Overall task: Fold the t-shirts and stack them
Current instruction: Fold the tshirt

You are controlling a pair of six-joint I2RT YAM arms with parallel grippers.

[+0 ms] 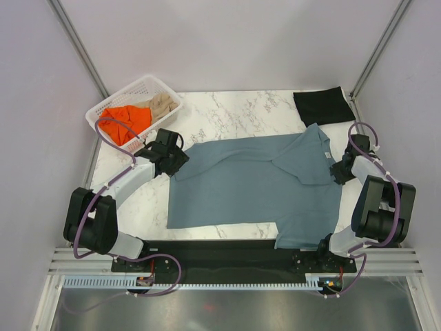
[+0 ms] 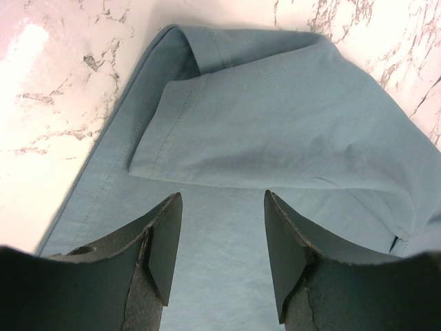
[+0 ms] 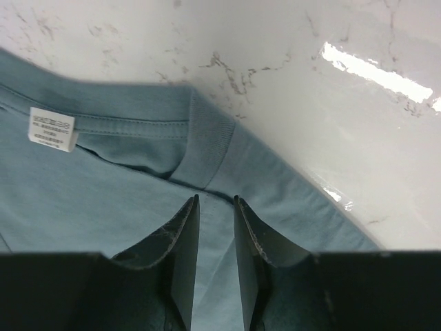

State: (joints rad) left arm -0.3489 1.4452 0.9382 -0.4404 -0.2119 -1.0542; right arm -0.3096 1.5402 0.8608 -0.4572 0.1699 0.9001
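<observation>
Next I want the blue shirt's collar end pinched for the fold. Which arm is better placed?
Right. The right gripper sits at the collar by the white label; the left gripper hangs open over the blue shirt at its opposite end.

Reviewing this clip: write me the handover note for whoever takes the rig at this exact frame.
Left gripper: open, over the blue-grey shirt at its left edge, by a hem corner folded inward.
Right gripper: fingers nearly closed at the collar end, near the white label; whether it pinches cloth is unclear.
Black shirt: folded, far right.
Orange shirt and beige shirt: in the white basket, far left.
Done: black one folded; blue-grey one spread, partly folded.
Left: finish and stack it, then the two in the basket.
</observation>
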